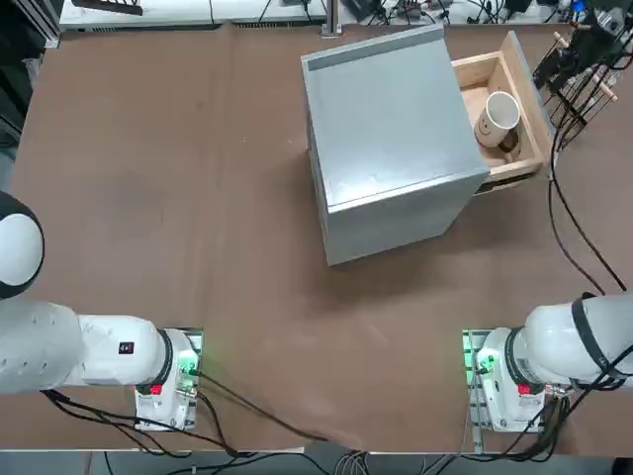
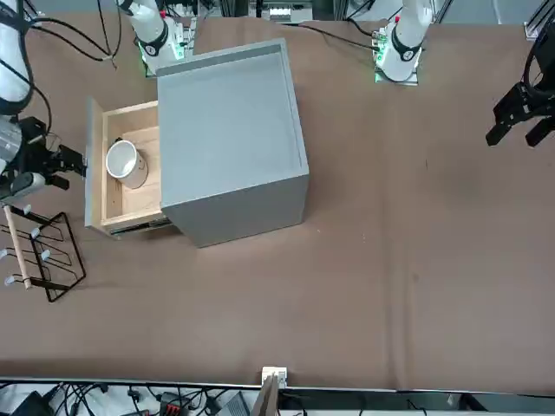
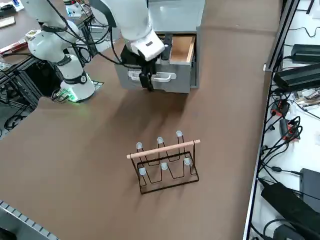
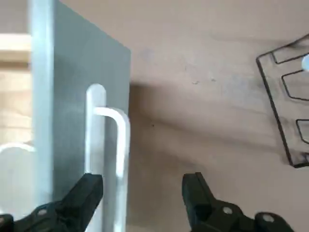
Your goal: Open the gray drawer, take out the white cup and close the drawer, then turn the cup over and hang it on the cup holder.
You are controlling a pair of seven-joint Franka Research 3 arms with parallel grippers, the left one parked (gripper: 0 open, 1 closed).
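One cup matters here: the white cup (image 1: 497, 117) stands upright inside the gray drawer (image 1: 502, 87), which is pulled out of the cabinet (image 1: 391, 139) toward the cup holder (image 3: 166, 163). The cup's open mouth faces up in the top view, and I cannot make out its handle clearly.

Your right gripper (image 4: 142, 191) hangs just in front of the drawer's gray front, with its jaws spread wide and nothing between them. The handle (image 4: 117, 145) on the drawer front sits right beside one finger (image 4: 87, 193).

Watch three risks. First, if you lift toward the cup without clearing the front panel, a finger can catch the handle or the top edge and jerk the drawer further out or shift the cabinet. Second, the cup is round and standing upright, so I judge that a pinch on its curved wall could tip or squirt it against the wooden sides; aim across the rim or the wall near the mouth. Third, the holder stands apart on the table on the gripper's outer side, so a wide backward swing could knock it over.
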